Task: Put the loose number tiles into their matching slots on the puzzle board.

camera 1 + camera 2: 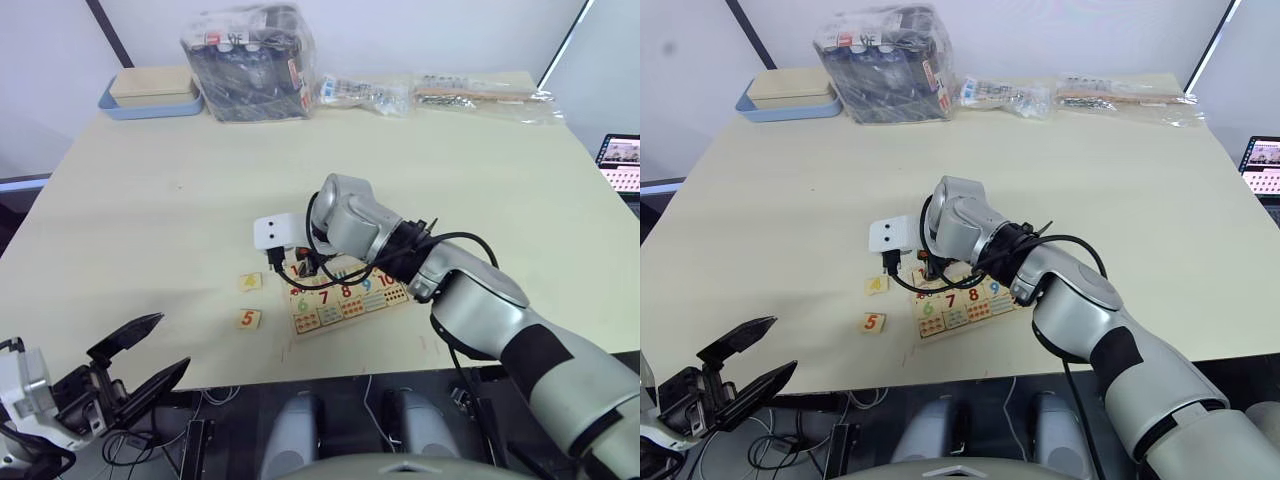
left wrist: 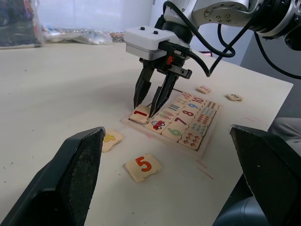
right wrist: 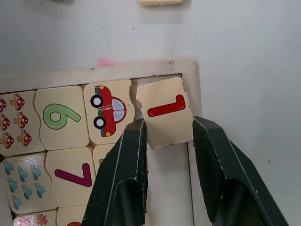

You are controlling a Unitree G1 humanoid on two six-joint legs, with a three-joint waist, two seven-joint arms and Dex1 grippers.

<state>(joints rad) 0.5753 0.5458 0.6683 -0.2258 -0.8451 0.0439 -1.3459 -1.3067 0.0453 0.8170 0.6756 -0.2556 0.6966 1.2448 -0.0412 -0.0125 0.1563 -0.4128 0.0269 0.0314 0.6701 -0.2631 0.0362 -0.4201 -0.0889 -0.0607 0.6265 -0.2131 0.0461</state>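
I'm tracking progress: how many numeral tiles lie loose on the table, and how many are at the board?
On table: 4 (4 tile, 5 tile, two far tiles past the board)
In right pincer at board corner: 1 (1 tile)
Total: 5

Five loose number tiles show: a 1 tile (image 3: 165, 117), a 4 (image 1: 250, 282), a 5 (image 1: 249, 319), and two more (image 2: 203, 89) (image 2: 233, 97) whose numerals are too small to read. There is one board (image 3: 94, 74) on one table (image 1: 150, 200). At the far edge lie one box (image 1: 150, 88), one wrapped bundle (image 1: 250, 65) and two clear bags (image 1: 365, 93) (image 1: 485, 97).
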